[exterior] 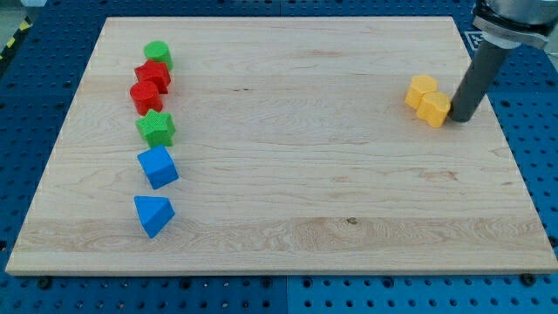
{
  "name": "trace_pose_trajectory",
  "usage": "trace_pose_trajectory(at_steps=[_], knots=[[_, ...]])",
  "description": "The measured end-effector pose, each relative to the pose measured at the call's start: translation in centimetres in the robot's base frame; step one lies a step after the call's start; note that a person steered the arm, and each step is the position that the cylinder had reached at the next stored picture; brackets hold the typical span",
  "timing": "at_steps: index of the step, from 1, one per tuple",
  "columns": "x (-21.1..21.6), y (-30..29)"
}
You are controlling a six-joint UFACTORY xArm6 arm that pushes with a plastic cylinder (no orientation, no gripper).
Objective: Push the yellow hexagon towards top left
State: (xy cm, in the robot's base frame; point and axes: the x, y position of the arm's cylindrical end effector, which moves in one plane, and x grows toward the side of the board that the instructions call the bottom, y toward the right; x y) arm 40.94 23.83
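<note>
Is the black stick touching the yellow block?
Touching: the camera view shows my tip pressed against the right side of the yellow block, no gap between them.

Rod (pixel 481 65) runs off the view's top edge, upper part gone. Two yellow blocks (pixel 428 99) overlap, shapes hard to tell apart. Board's (pixel 288 253) bottom corners in view.

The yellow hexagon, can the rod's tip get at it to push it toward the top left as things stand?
No. My tip sits right beside the yellow heart, on the view's right, with the heart between it and the hexagon. The heart touches the hexagon on the lower right and may get pushed along.
</note>
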Motion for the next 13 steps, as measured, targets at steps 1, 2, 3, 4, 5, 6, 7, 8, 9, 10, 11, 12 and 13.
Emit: trace_pose_trajectory(at_steps=[1,2,3,4,5,6,7,8,9,10,11,12,13], knots=[[-1.0,-1.5],[-2.3,-3.2],[-4.0,-3.5],[-4.2,-3.1],[-4.3,-3.1],[-5.5,-3.1],[-5.9,-3.2],[-5.9,-4.9],[-6.6,-7.3],[-7.9,-9.1],[-8.6,-10.7],[-9.1,-12.6],[-9.4,-14.9]])
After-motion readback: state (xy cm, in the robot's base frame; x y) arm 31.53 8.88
